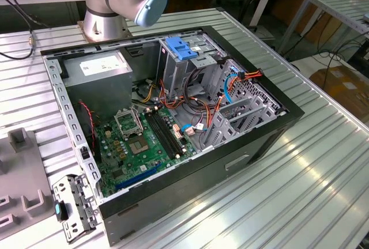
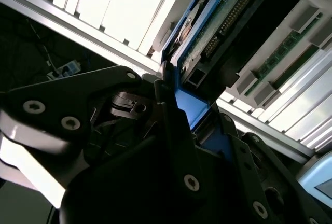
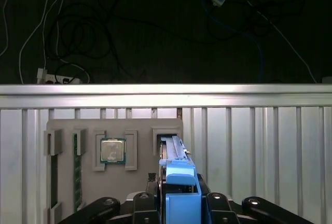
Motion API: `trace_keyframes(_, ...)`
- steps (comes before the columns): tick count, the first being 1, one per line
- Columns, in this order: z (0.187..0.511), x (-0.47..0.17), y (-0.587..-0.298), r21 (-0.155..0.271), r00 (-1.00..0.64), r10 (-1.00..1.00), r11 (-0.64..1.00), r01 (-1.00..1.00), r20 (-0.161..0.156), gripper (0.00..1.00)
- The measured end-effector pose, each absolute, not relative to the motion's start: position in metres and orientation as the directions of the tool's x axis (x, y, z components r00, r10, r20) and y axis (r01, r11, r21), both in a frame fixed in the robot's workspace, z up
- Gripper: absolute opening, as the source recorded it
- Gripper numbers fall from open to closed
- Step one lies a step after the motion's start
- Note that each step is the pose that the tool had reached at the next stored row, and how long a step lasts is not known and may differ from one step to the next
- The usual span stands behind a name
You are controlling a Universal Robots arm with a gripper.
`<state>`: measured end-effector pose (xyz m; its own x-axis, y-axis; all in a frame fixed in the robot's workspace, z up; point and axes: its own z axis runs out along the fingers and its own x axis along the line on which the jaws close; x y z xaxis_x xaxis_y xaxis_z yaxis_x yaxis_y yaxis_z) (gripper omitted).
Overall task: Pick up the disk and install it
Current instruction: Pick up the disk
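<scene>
In both wrist views the disk stands on edge, a silver drive in blue plastic carrier rails. Its far end lies over a slot of the grey parts tray. In the second wrist view the disk shows its circuit-board side and a connector. My gripper has its black fingers pressed on both sides of the blue rail, shut on the disk. In the exterior view the open computer case lies on the table, with a metal drive cage topped by a blue latch.
The tray also holds a processor chip and a green memory stick. Beyond the ribbed aluminium table edge lie floor cables. In the exterior view the arm's base stands behind the case, and a metal bracket lies by the tray.
</scene>
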<state>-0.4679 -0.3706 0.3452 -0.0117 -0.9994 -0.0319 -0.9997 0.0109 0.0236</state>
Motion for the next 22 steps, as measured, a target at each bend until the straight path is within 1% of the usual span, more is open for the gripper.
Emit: trace_keyframes(22, 0.380, -0.468, -0.371, 0.024, -0.012, -0.999, 0.011, -1.000, -0.032, 0.37)
